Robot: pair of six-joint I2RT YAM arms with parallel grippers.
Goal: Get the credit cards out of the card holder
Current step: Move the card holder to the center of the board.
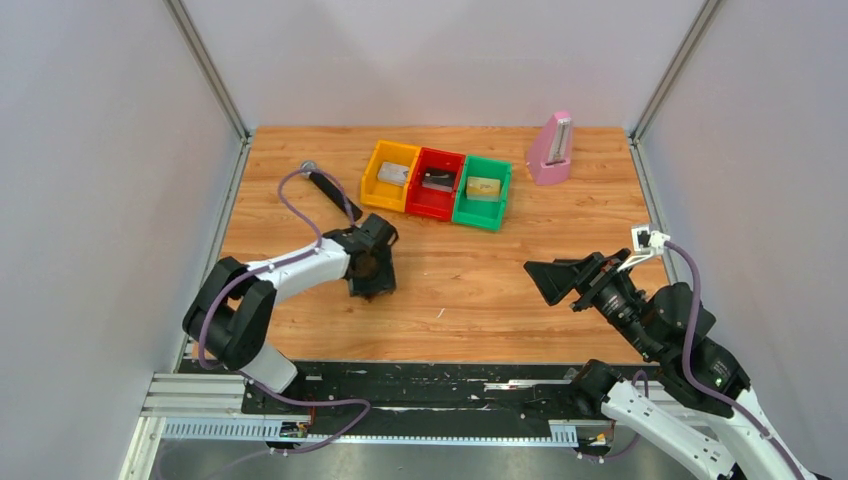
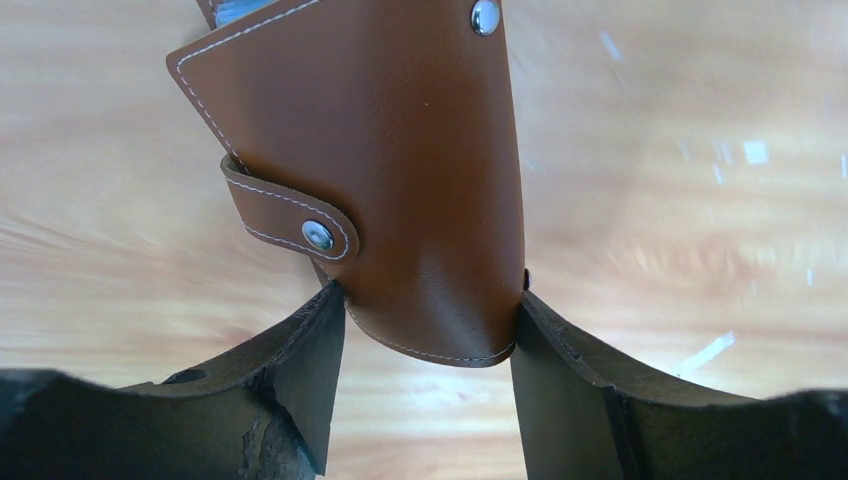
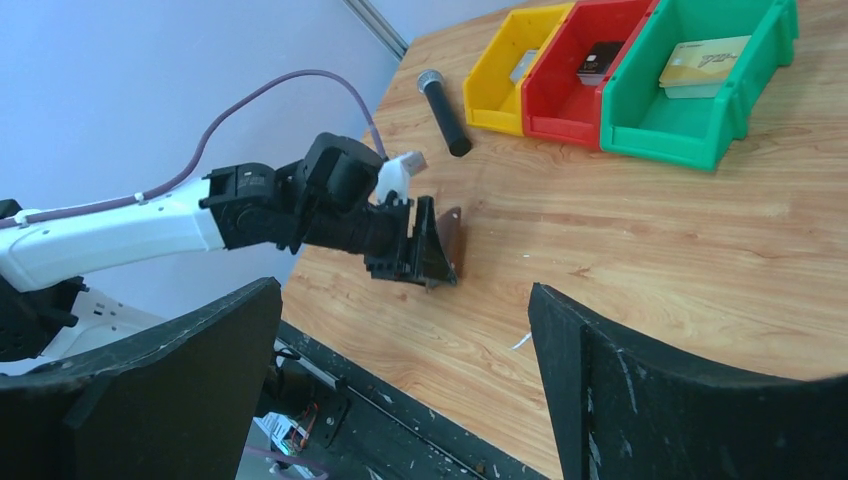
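The brown card holder (image 2: 400, 150), stitched in white with a snap strap, hangs folded shut above the wooden table. My left gripper (image 2: 428, 300) is shut on its lower rounded end, and both fingers (image 2: 300, 370) press its side edges. A sliver of light blue shows at the holder's top edge. From above, the left gripper (image 1: 370, 275) points down at the table left of centre, and the holder (image 1: 365, 268) barely shows. The right wrist view shows the holder (image 3: 452, 240) on edge. My right gripper (image 3: 403, 290) is open and empty at the right (image 1: 560, 280). A stack or box of cards lies in each bin: silver (image 1: 392, 172), dark (image 1: 438, 180), gold (image 1: 483, 186).
Yellow (image 1: 378, 190), red (image 1: 428, 203) and green (image 1: 478, 214) bins stand in a row at the back. A black microphone (image 1: 325, 185) lies at the back left. A pink metronome (image 1: 550, 148) stands at the back right. White walls enclose the table.
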